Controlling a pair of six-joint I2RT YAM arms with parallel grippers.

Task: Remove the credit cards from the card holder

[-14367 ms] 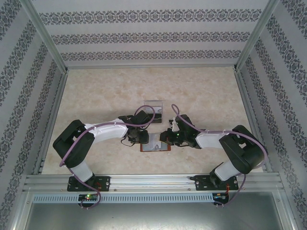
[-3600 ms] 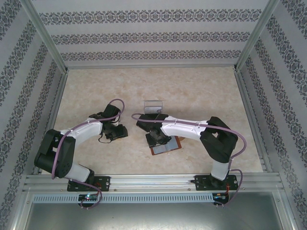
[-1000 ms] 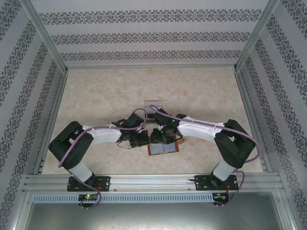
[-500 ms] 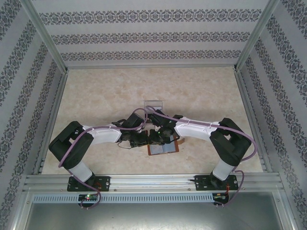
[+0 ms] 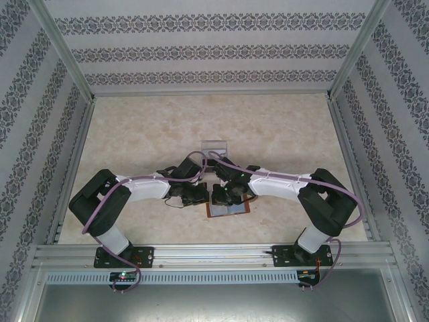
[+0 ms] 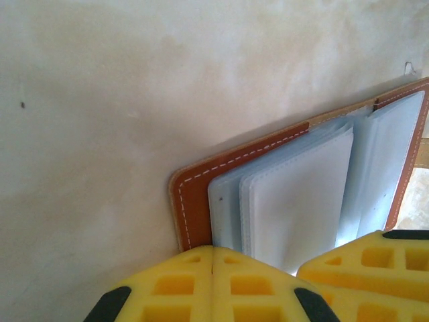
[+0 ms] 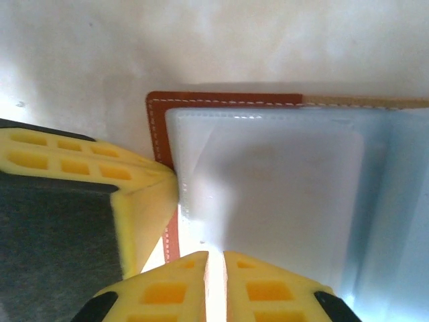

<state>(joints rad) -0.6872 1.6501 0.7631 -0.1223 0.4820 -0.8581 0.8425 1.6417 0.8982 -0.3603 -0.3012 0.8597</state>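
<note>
Top external view: a pale marbled table sits inside patterned walls, with wide bare surface to the left, right and far side. Left of centre, the left gripper reaches in low. Just right of it lies the small reddish-brown leather card holder, open flat near the table's front middle, with the right gripper over its far left part. The two grippers are almost touching. Just behind them stands a small clear plastic tray.

Left wrist view: the left gripper's yellow ribbed fingers are pressed together at the holder's near corner. White stitching runs along the brown edge, and cloudy bluish-grey plastic sleeves fan over it.

Right wrist view: a yellow finger of the left gripper crowds the holder's left edge. A pale grey credit card shows dimly inside the top sleeve. The right gripper's fingers stand a thin slit apart at the sleeves' near edge; whether they pinch anything cannot be told
</note>
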